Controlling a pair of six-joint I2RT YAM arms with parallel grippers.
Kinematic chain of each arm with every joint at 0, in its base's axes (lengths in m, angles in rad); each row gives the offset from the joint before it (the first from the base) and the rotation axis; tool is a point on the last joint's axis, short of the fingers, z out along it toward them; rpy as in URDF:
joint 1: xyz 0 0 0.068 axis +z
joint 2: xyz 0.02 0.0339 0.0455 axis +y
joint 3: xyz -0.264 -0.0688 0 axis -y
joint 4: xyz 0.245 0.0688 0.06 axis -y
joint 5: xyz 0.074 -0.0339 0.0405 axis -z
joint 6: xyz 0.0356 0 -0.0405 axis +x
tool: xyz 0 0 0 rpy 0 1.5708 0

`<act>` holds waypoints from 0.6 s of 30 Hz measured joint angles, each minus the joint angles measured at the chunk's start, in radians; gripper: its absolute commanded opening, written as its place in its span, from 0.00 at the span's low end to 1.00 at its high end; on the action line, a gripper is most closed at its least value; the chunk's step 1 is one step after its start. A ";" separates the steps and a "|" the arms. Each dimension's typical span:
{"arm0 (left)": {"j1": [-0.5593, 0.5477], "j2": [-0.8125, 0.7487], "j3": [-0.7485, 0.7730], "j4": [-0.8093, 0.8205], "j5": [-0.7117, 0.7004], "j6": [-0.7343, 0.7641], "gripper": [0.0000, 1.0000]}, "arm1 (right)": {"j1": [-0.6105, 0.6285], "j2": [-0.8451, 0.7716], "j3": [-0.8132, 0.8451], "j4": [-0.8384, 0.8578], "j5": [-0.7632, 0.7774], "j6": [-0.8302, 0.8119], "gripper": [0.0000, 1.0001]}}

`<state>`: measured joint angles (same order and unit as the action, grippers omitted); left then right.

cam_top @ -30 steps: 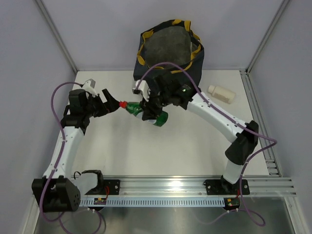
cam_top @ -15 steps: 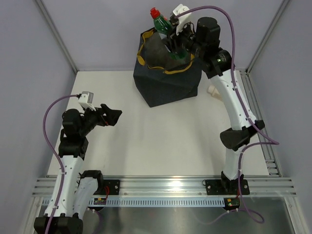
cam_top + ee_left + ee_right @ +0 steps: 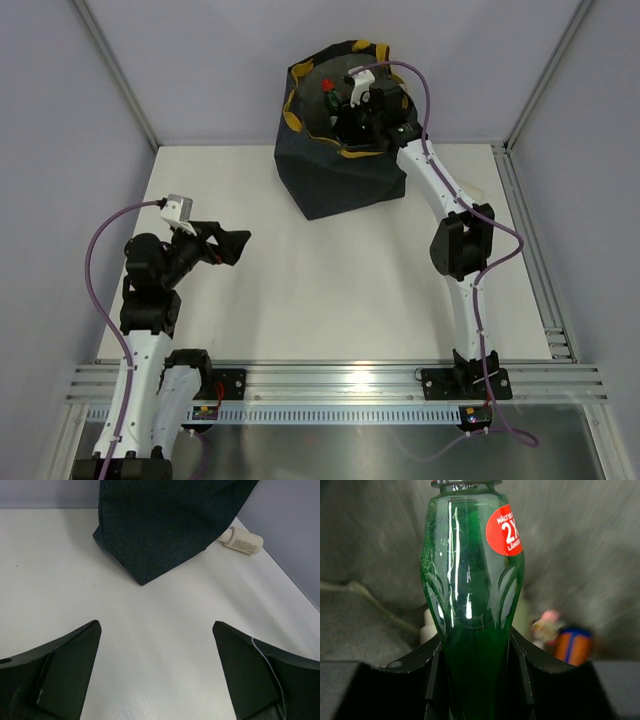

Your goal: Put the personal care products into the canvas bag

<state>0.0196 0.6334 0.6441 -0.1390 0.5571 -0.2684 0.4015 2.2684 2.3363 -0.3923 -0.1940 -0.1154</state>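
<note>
My right gripper is down inside the mouth of the navy canvas bag with its yellow rim. It is shut on a green bottle with a red sticker, and the bottle's red cap shows from above. In the right wrist view the gripper clamps the bottle's lower body over the grey lining. An orange bottle with a blue end and a pink-capped one lie in the bag. My left gripper hangs open over the table, left of the bag. A cream bottle lies on the table beside the bag.
Grey walls with aluminium posts close in the white table at the back and both sides. A rail holding the arm bases runs along the near edge.
My right arm lifted the green bottle from mid-table, swung it above the bag, and has lowered it inside. The left arm stayed over the table, open.
</note>
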 measured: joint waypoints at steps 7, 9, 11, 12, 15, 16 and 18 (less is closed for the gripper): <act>0.000 -0.018 -0.018 0.006 0.000 0.010 0.99 | -0.029 0.000 -0.145 0.002 -0.090 0.150 0.57; 0.000 -0.018 -0.018 0.005 0.000 0.010 0.99 | -0.029 0.000 -0.155 -0.003 -0.097 0.152 0.73; 0.000 -0.018 -0.018 0.005 -0.002 0.010 0.99 | -0.029 -0.003 -0.144 0.008 -0.112 0.148 0.86; 0.000 -0.018 -0.018 0.005 -0.004 0.010 0.99 | -0.029 -0.007 -0.135 0.008 -0.119 0.145 0.93; 0.000 -0.007 -0.018 0.006 -0.009 0.008 0.99 | -0.031 -0.031 -0.088 0.004 -0.154 0.103 1.00; 0.000 0.000 -0.018 0.006 -0.009 0.006 0.99 | -0.032 -0.045 -0.068 -0.003 -0.174 0.087 1.00; 0.000 0.021 -0.018 0.006 -0.009 -0.002 0.99 | -0.040 -0.077 -0.024 -0.015 -0.216 0.054 0.99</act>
<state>0.0196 0.6544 0.6258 -0.1329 0.5484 -0.2703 0.3618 2.1918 2.3119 -0.4076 -0.4103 -0.0616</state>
